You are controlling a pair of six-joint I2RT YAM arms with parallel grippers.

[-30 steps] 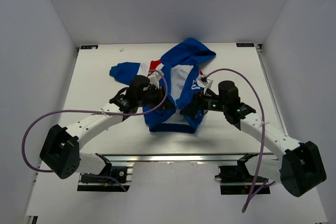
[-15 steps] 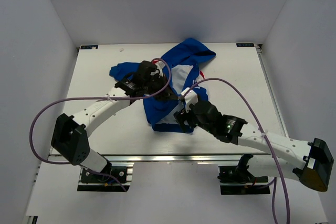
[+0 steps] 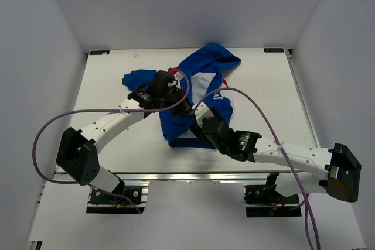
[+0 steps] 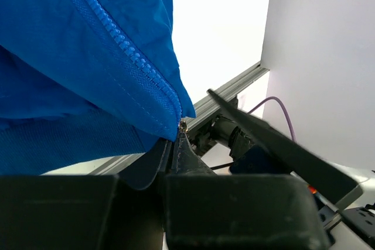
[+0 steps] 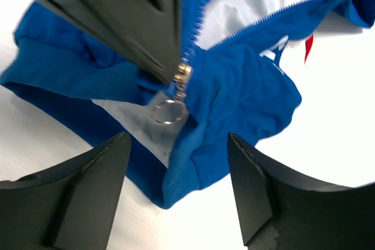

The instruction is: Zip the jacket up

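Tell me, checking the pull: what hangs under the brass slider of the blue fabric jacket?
A silver metal ring hangs there. The black left gripper hides the jacket beside it.

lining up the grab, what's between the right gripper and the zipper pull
Only jacket hem, nothing in the way; the right wrist view shows it between the open right gripper and the zipper pull.

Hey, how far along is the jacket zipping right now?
Done: the left gripper pins the jacket at its hem by the zipper's end. In hand: the open right gripper straddles the ring pull, not yet gripping it. Left: the teeth above the slider gape apart, so almost the whole zip-up remains.
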